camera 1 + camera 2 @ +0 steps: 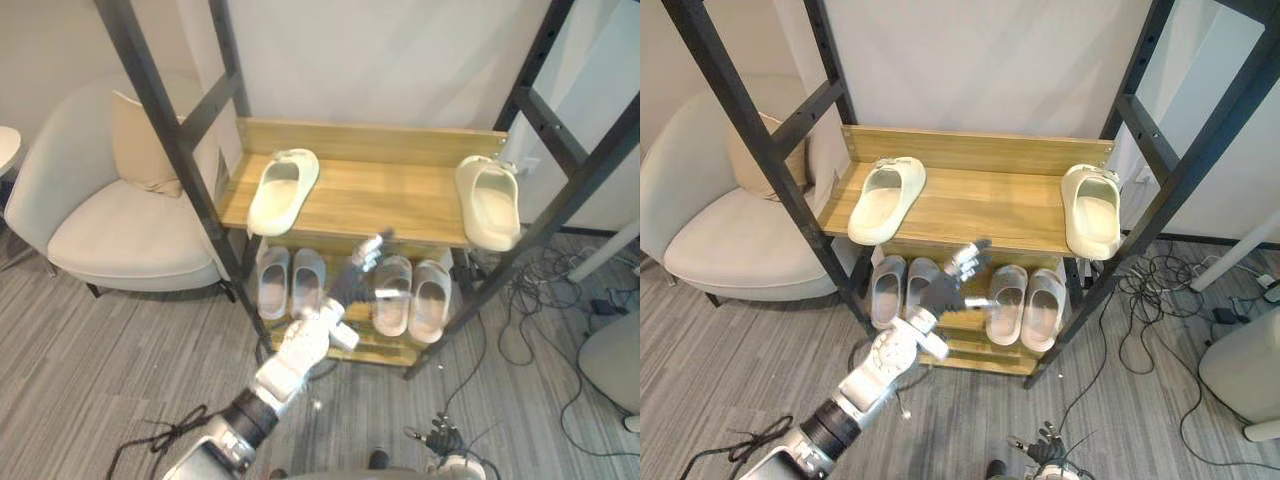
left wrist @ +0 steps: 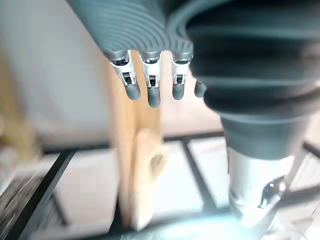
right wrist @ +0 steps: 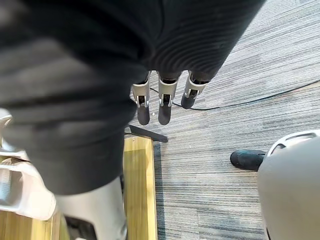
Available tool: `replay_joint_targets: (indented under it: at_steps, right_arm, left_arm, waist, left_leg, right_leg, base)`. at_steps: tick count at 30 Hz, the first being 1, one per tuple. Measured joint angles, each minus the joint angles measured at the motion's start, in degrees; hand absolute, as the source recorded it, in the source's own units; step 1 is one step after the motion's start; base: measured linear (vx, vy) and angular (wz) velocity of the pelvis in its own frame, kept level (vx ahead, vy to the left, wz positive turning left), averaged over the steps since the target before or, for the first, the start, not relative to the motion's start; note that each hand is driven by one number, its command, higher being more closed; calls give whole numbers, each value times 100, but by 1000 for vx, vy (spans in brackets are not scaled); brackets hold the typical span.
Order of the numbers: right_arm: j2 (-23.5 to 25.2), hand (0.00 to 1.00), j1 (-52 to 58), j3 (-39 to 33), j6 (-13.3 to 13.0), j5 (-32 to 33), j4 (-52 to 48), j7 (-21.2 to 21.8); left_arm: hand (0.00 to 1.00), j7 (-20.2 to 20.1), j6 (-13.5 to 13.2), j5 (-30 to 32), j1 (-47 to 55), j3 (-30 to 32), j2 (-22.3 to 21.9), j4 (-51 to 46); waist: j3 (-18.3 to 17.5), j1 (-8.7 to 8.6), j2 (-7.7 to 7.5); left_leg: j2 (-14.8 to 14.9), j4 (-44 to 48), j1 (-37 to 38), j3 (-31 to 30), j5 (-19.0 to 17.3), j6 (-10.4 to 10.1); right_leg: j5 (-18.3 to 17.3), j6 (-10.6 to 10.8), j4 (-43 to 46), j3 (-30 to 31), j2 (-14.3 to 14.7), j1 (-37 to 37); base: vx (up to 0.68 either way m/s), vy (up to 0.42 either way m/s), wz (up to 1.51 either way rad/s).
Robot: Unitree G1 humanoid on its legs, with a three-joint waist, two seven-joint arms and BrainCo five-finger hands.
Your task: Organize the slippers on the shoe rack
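Shoe rack (image 1: 385,200) with slippers on two wooden shelves, left hand (image 1: 350,275) raised before the lower one.
Upper shelf: one cream slipper (image 1: 282,190) at the left end, another (image 1: 490,202) at the right, well apart. Lower shelf: pale pair (image 1: 290,282), beige pair (image 1: 412,295). Left hand's fingers are spread and empty; right hand (image 3: 160,102) is low, its fingers straight and holding nothing. Armchair (image 1: 110,235) stands beside the rack.

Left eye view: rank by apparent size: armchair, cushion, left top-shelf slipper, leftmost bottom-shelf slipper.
1. armchair
2. cushion, partly behind the rack post
3. left top-shelf slipper: close to the cushion, so this pair is unsure
4. leftmost bottom-shelf slipper, though it sits farther from the camera
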Motion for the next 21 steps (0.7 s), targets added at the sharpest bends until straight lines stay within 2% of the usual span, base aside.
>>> replay_joint_targets:
  at_steps: [6, 12, 16, 21]
  right_arm:
    - [-104, 0, 83, 4, 53, -9, 24, 174]
    - [-188, 0, 286, -21, 141, -14, 201, 233]
    - [-183, 0, 298, -55, 152, -15, 208, 319]
    - [-186, 0, 260, -105, 150, -15, 210, 346]
  left_arm:
    - [0, 388, -10, 103, -694, 746, 175, 423]
    - [0, 571, 7, 246, -1738, 1280, 758, 1197]
    - [0, 624, 76, 304, -2201, 1446, 1156, 1658]
    - [0, 699, 170, 469, -2852, 1461, 1521, 2212]
  waist:
    - [-59, -37, -95]
    - [-57, -195, -132]
    - [-32, -304, -132]
    - [31, -309, -106]
  left_leg:
    - [-17, -1, -5, -7, 2, 1]
    - [-23, -53, -116, 14, 5, 0]
    - [-21, -53, -158, 91, 1, -2]
    - [-38, -44, -326, 213, 0, -2]
  right_leg:
    - [-23, -13, -1, -10, -22, -7]
    - [-40, -7, -1, 2, -22, -167]
    - [-9, 3, 0, 70, -10, -247]
    - [38, -63, 1, 229, -12, -493]
  base:
    - [-45, 0, 0]
    - [6, -3, -3]
    - [38, -9, -8]
    - [9, -4, -16]
